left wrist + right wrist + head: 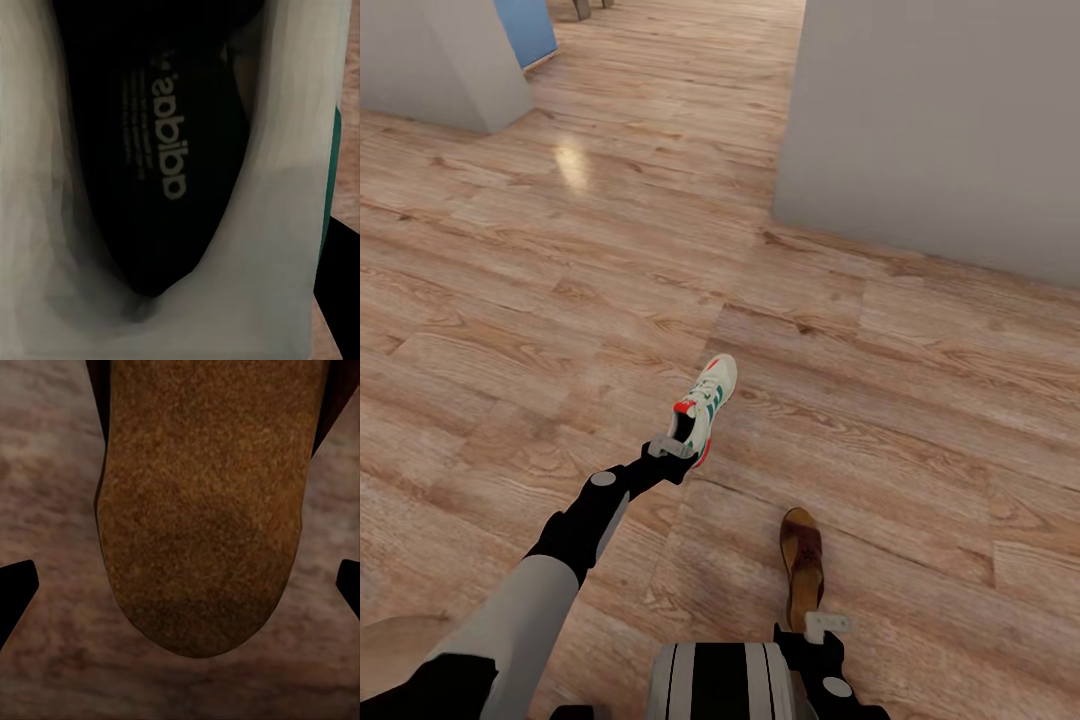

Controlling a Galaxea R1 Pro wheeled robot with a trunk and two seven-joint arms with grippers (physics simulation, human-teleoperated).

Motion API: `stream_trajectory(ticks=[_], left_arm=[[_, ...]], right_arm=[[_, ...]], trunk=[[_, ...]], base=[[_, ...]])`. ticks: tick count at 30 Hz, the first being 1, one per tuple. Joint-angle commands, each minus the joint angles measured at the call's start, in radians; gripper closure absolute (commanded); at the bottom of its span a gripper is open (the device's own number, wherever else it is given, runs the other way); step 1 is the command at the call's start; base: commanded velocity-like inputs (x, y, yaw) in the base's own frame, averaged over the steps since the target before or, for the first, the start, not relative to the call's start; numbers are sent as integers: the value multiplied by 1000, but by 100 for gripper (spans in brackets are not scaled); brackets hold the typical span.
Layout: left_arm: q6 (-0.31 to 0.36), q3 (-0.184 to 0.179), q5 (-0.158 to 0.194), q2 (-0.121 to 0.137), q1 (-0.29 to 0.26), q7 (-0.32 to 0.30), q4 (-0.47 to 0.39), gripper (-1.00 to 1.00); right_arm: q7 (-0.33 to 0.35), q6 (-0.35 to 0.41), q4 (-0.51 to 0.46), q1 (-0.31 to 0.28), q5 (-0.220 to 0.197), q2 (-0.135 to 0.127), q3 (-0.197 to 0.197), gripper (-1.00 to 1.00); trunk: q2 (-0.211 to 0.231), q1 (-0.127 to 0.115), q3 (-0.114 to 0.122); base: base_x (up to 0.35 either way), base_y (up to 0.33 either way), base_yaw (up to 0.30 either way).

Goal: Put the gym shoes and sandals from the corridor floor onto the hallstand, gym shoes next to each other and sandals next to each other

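Observation:
One gym shoe (707,403), white with green stripes and red-orange accents, sits at the tip of my left arm over the wood-plank floor (510,300). My left gripper (676,446) is shut on its heel rim. The left wrist view looks straight into the gym shoe's dark insole (161,150) and white lining. One brown sandal (801,562) lies on the floor ahead of my right gripper (823,627). In the right wrist view the sandal's heel (199,510) lies between the open gripper's (182,589) black fingertips (15,594), which stand wide apart and do not touch it. The hallstand, the other shoe and the other sandal are out of view.
A grey wall block (930,120) stands at the right and another (435,60) at the back left, with a blue panel (526,28) beside it. Between them the corridor runs on. My trunk (720,680) shows at the lower edge.

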Motion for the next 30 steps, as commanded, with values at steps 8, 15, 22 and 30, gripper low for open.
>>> stream_trajectory(ticks=[8,15,22,30], left_arm=[[7,1,-5,0,0,-4,-3,100],[8,1,-5,0,0,-4,-4,100],[8,1,-5,0,12,-4,-2,100],[5,3,-6,0,33,-4,-5,100]], right_arm=[[1,-4,-1,0,6,1,-9,-100],[2,-2,0,0,6,-3,-8,100],[2,-2,-1,0,6,-3,-9,100],[2,-2,0,0,6,-3,-9,100]], trunk=[[0,0,-1],[0,0,-1],[0,0,-1],[0,0,-1]], base=[[52,0,0],[6,0,0],[0,0,0],[0,0,0]])
